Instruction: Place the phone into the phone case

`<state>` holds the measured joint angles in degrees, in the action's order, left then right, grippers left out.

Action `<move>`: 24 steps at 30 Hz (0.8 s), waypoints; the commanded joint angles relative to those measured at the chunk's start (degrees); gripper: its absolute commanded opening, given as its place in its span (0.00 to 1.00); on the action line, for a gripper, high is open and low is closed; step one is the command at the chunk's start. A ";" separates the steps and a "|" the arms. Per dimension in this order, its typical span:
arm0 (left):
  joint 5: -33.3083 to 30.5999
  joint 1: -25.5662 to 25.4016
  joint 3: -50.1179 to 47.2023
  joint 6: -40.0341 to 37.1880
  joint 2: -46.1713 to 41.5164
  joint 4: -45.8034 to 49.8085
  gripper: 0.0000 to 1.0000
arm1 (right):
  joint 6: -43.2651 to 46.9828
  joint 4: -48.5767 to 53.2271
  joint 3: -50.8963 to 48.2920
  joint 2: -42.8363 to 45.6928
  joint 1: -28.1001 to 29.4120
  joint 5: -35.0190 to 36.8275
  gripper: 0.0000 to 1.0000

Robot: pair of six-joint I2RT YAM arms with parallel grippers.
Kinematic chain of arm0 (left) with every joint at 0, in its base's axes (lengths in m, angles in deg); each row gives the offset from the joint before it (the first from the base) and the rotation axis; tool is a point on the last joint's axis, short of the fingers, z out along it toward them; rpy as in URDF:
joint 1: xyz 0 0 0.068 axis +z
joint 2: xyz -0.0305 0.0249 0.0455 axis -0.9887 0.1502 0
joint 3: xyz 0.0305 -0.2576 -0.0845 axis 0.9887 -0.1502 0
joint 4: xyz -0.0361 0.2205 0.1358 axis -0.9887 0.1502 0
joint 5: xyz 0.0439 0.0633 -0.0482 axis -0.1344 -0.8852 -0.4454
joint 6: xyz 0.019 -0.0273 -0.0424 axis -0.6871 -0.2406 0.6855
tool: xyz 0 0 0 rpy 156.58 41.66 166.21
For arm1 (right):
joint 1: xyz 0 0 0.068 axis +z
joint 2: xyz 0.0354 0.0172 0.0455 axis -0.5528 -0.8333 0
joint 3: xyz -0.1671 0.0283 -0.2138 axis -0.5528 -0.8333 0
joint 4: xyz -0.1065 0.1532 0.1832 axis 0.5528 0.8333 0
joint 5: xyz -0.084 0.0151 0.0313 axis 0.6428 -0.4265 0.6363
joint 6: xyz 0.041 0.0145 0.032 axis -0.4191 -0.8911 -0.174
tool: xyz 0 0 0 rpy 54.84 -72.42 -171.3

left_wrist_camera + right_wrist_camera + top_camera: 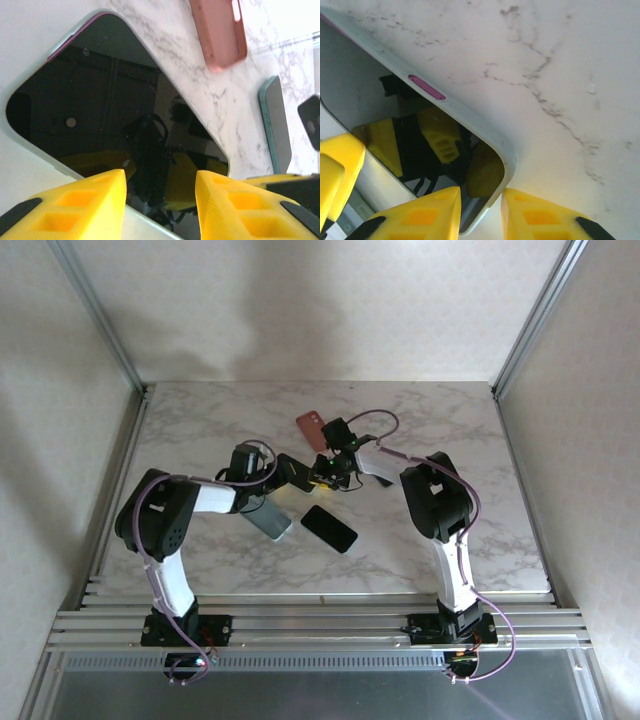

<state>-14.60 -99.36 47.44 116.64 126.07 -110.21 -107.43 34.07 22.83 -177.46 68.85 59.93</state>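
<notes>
Marble surface point(480, 540) carries all items. Phone point(293, 472), dark screen up and grey-rimmed, sits at centre between both pincers. Pink case point(312, 428) lies at 1 o'clock from the phone, apart from it. Left pincer point(159, 190) is spread over the phone's screen. Right pincer point(480, 200) is pinching the phone's corner

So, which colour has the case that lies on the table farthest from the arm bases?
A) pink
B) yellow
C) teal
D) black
A: the pink case lies farther back than everything else there, with its camera cutout showing.
</notes>
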 commanded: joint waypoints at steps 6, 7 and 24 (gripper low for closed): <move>-0.56 3.00 4.14 -0.13 5.13 -2.65 0.40 | -1.27 1.04 6.06 -3.67 1.60 -1.94 0.27; -0.49 3.46 4.55 -0.24 5.56 -2.82 0.40 | -1.36 1.00 6.46 -4.05 1.69 -1.95 0.27; -1.65 10.55 2.96 -2.41 0.85 -1.35 0.40 | -3.78 2.51 20.31 -13.65 4.24 -3.53 0.27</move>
<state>-14.82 -89.88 52.10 115.35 130.37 -112.11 -110.18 35.23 40.03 -189.08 72.00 57.57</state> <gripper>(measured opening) 0.403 0.272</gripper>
